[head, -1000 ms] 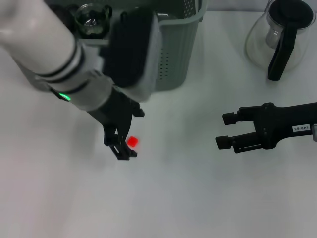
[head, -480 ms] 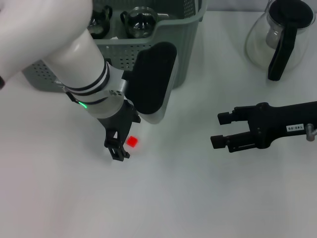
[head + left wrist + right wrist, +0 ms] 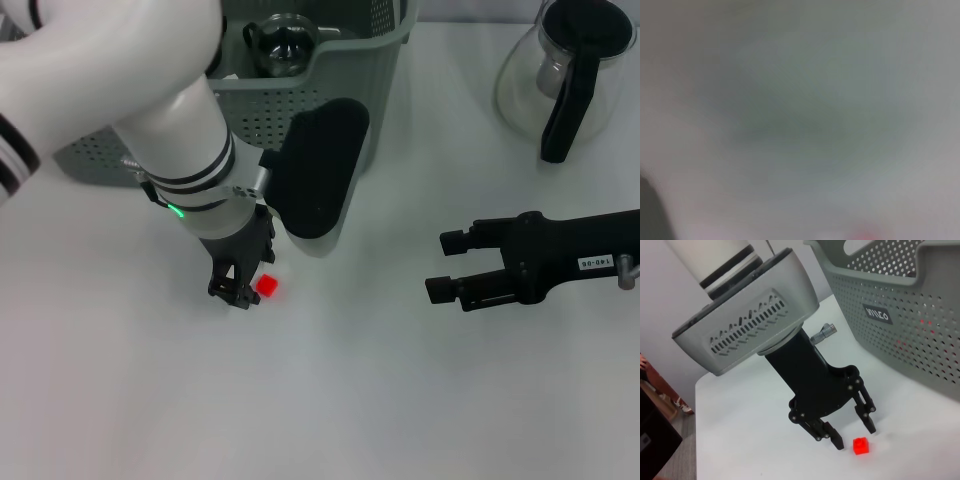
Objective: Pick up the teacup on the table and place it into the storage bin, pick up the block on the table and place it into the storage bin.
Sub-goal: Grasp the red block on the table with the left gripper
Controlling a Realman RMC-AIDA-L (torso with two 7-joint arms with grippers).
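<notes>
Head view: left gripper [image 3: 243,290] low over white bench [image 3: 380,400], fingers parted, small red block [image 3: 266,286] just beside the fingertips on the side toward the right arm, not between them. Right wrist view confirms: left gripper [image 3: 846,430] spread wide, fingertips at or near the bench, block [image 3: 861,445] resting on the surface just ahead of the gap between the fingertips, untouched. Storage bin [image 3: 370,90] at the far side of the bench behind the left arm; a glass teacup [image 3: 283,40] visible inside it, so teacup step judged done. Block step in hand, approach stage, no grasp yet. Right gripper [image 3: 448,265] hovering well apart, fingers open, idle. Glass carafe [image 3: 570,75] at far right corner, not involved. Left wrist view too blurred to read. Next move, as a judgement: small shift to straddle the block, then closing; block small, easily nudged away by a fingertip.
</notes>
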